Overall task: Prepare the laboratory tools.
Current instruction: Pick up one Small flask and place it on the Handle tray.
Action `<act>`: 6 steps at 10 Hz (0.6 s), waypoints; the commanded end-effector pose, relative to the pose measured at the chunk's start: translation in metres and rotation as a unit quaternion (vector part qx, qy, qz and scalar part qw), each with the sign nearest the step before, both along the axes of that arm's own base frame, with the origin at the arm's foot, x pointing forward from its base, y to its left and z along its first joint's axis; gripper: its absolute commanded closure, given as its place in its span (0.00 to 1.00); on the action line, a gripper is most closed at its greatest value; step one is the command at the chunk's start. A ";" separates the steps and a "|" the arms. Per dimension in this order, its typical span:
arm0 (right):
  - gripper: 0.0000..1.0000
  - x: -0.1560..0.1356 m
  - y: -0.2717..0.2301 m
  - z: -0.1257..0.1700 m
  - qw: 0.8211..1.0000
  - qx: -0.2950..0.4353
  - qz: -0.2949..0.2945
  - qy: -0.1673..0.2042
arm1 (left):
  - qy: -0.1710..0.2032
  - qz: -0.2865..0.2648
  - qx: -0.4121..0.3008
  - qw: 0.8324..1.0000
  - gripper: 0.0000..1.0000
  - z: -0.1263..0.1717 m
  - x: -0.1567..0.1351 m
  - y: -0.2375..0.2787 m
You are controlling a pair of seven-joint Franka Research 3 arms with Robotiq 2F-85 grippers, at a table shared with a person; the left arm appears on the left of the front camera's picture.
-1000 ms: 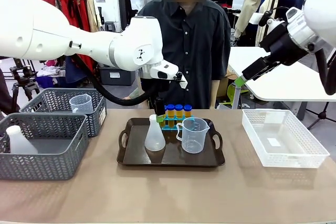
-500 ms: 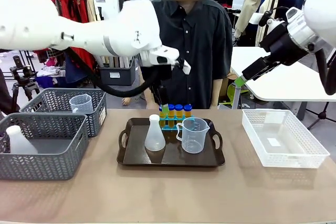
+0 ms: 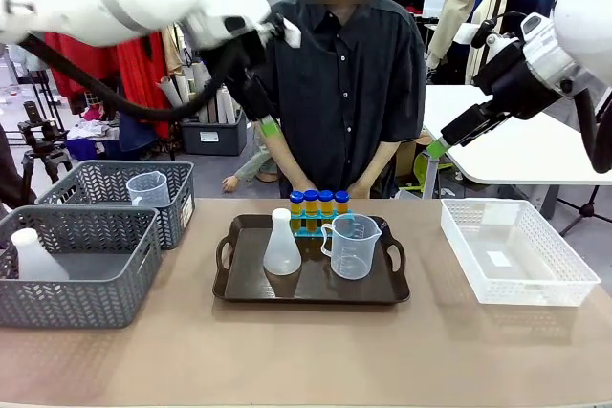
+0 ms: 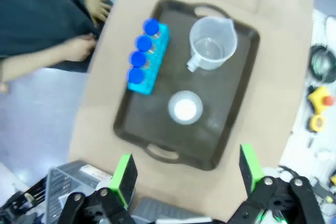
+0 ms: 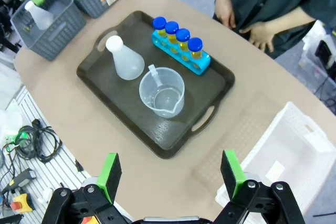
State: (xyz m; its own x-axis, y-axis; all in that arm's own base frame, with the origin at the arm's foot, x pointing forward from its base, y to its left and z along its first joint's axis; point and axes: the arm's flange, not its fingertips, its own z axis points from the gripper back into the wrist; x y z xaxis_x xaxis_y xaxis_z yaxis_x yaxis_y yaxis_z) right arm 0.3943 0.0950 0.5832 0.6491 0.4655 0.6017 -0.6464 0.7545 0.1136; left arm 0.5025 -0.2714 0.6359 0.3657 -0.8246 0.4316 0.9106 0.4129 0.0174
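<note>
At the nine o'clock side of the tan counter (image 3: 306, 351), two grey mesh baskets (image 3: 76, 265) are sitting, the nearer one holding a white flask and the farther one a clear cup. To the right of them, the left end effector (image 3: 266, 121) is hanging high in the air, its green-padded fingers spread wide and gripping nothing; in its wrist view the pads (image 4: 124, 174) are standing well apart over the tray. At the centre, a dark brown handled tray (image 3: 311, 289) is lying on the counter, carrying the translucent white conical flask (image 3: 281, 244) upright at its nine o'clock side, the clear handled measuring beaker (image 3: 352, 246) at its three o'clock side, and the blue four-hole tube rack (image 5: 180, 52) at its twelve o'clock edge. Four small amber tubes with blue caps (image 3: 318, 204) are standing upright in the rack. A person in a dark shirt (image 3: 339, 74) is standing just beyond the tray. At three o'clock, a white plastic basket (image 3: 516, 253) is resting on the counter. Above it, the right end effector (image 3: 435, 150) is hovering, its fingers (image 5: 110, 174) wide apart and holding nothing.
</note>
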 end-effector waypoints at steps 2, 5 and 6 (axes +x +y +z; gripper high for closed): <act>0.00 0.000 0.000 0.000 1.000 0.005 0.002 0.001 | -0.073 0.022 -0.023 0.997 0.00 0.023 -0.026 0.066; 0.00 0.000 0.000 0.000 1.000 0.005 0.002 0.001 | -0.116 0.065 -0.013 0.991 0.00 0.028 -0.040 0.124; 0.00 0.000 0.000 0.000 1.000 0.005 0.002 0.001 | -0.105 0.075 -0.030 0.991 0.00 0.022 -0.039 0.139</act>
